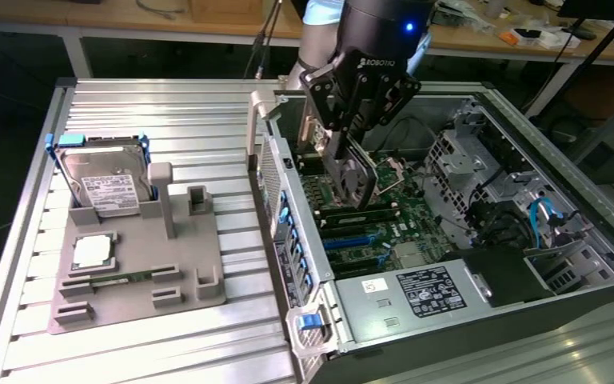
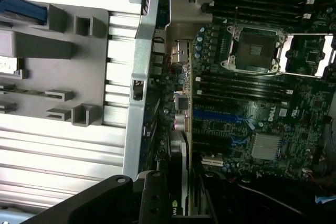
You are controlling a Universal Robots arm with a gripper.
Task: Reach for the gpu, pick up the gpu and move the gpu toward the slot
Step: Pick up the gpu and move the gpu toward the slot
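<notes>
Inside the open computer case [image 1: 520,320], which is lying on the half of the slatted aluminium surface [image 1: 157,352] toward its edge on the exterior view's right, the hand [image 1: 352,172] is hanging over the motherboard [image 1: 392,228]. Its fingers are drawn in narrowly and gripping the gpu [image 1: 358,184]. The card is sitting between them edge-on, a thin dark slab reaching down from the fingertips. As far as the exterior view tells, it is hanging clear of the board rather than touching it.

In the wrist view the hand [image 2: 178,205] is showing its dark finger bases, and the gpu [image 2: 178,166] is running out between them. The card is lying over the strip of board just beside the case's rear wall [image 2: 137,77], in line with the rear ports [image 2: 180,103].

The expansion slots, the blue slot [image 2: 220,114] among them, are starting near that rear wall and running away from it toward the case's interior. They are lying beneath the card and to its inner side. The card's thin edge is seeming to lie across their line rather than along it, though foreshortening makes that a judgement only. Which slot is meant I cannot tell.

Well apart, toward the surface's edge on the exterior view's left, a grey fixture [image 1: 179,264] is carrying the hard drive [image 1: 99,188], a processor [image 1: 92,252] and a memory stick [image 1: 115,278].
</notes>
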